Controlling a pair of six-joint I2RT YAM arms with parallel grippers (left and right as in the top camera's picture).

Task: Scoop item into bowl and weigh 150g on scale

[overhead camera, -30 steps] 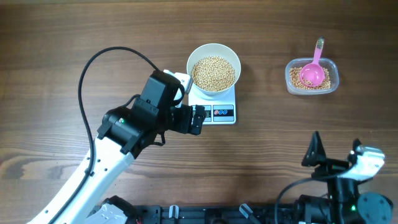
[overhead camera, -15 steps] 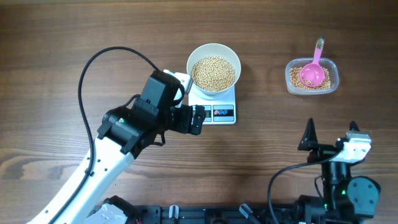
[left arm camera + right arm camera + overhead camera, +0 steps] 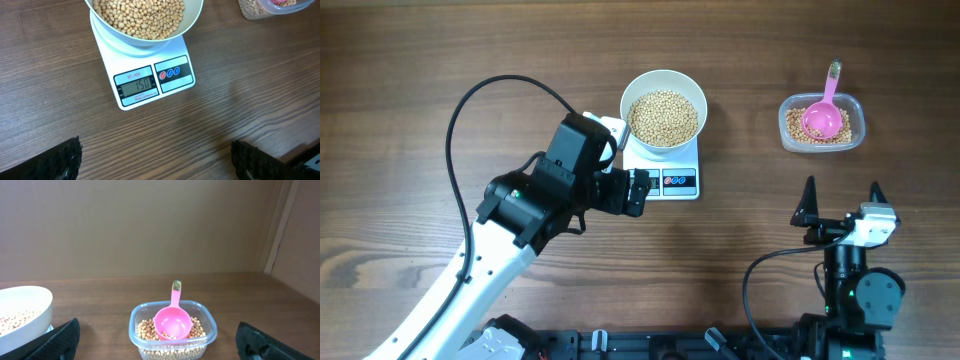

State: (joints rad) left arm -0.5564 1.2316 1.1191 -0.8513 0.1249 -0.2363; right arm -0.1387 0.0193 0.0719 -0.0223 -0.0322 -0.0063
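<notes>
I see the scale [image 3: 680,183] lying near the middle of the worktop [image 3: 440,50], its longer side running from far to near, and its display end turned toward my side. In the left wrist view it sits slightly skewed and the screen reads 150. The white bowl [image 3: 626,95] stands on the far part of the scale, filled with beans [image 3: 663,117]. My left gripper [image 3: 638,192] hovers just beside the scale's near left corner, fingers [image 3: 65,160] spread wide and holding nothing. To the right, the clear tub [image 3: 785,125] holds more beans and a pink scoop [image 3: 825,115] whose handle points away from me. Compared with a second ago, only my right gripper [image 3: 842,195] has moved: it has swung round to face the tub squarely, its fingers spread and empty. Everything else stays put.
</notes>
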